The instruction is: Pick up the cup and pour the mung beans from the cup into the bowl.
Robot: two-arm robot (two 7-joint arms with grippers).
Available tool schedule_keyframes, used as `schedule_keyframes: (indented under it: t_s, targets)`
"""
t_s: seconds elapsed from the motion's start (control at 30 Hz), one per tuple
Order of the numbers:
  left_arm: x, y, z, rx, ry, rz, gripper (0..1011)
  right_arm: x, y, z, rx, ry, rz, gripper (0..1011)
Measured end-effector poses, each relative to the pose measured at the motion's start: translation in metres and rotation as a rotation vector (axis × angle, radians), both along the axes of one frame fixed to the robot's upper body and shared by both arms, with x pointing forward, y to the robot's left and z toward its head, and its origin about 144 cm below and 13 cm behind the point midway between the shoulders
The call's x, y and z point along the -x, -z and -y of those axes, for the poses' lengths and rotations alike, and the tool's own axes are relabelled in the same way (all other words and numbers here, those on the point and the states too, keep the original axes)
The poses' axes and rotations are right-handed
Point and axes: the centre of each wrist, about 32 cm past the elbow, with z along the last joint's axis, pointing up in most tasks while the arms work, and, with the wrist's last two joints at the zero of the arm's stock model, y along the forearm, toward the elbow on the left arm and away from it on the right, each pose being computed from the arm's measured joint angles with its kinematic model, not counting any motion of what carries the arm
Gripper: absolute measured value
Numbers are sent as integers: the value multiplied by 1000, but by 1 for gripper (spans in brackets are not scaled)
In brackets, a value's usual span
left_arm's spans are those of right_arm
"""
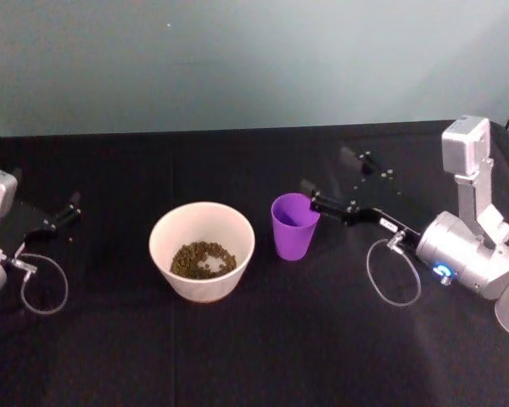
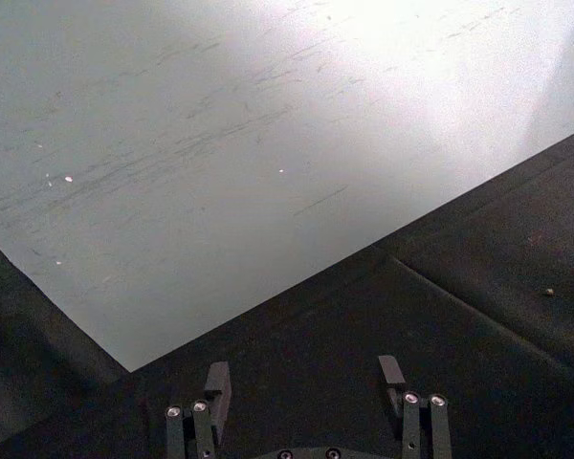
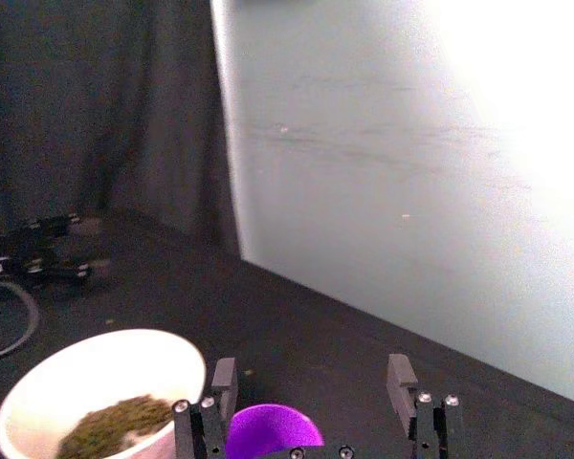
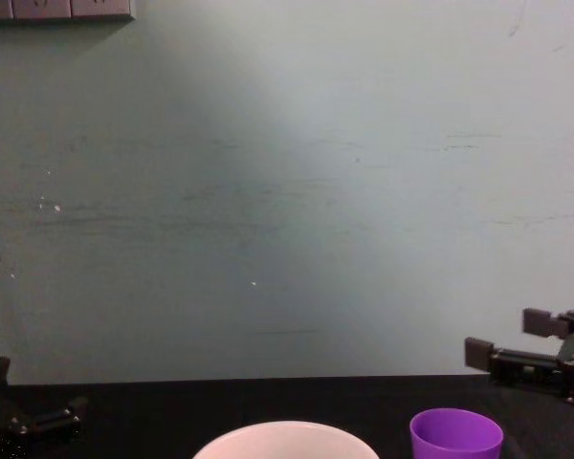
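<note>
Cup (image 1: 294, 225) stands upright on the black table (image 1: 237, 356), near the middle, just beside the bowl (image 1: 202, 251) on its right; the 2 are close but not touching as far as the head view shows. Bowl already has a layer of mung beans (image 1: 203, 259) in its bottom. Cup interior looks purple with no beans visible from the head view, though its bottom can't be fully seen.

Right gripper (image 1: 332, 181) sits at the cup's right side near rim height, jaws spread wide, nothing held. In the right wrist view the fingers (image 3: 224, 385) stand on either side of the cup rim (image 3: 273, 430), with a gap only on the right, no contact visible.

Left gripper (image 1: 55, 220) is parked near the table's left edge, well apart from the bowl, jaws wide and empty; the left wrist view shows both fingers (image 2: 217, 387) spread over bare cloth.

Progress, judged: beans in the bowl and an empty-looking, upright cup suggest the pour is done and the cup is back down. If so, only the right arm's retreat is left. If the cup does hold beans below the visible line, then grasp, lift and tilt over the bowl are all left. Can't settle which from these views.

1 stray bean-like speck (image 2: 549, 292) lies on the cloth in the left wrist view.
</note>
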Motion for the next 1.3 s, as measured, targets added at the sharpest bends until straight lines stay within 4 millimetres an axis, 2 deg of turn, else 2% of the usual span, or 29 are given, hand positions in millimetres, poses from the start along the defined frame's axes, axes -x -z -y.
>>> schedule_keyframes:
  t_s: [0.47, 0.73, 1.03, 1.3]
  targets:
    - [0, 0, 0, 0, 0, 0, 1000, 36, 6, -2, 2, 246, 41, 1003]
    - [0, 0, 0, 0, 0, 0, 1000, 55, 20, -9, -5, 360, 105, 1003]
    - [0, 0, 0, 0, 0, 0, 1000, 54, 29, -12, 19, 413, 145, 1002]
    - [0, 0, 0, 0, 0, 0, 1000, 54, 29, -12, 18, 412, 146, 1002]
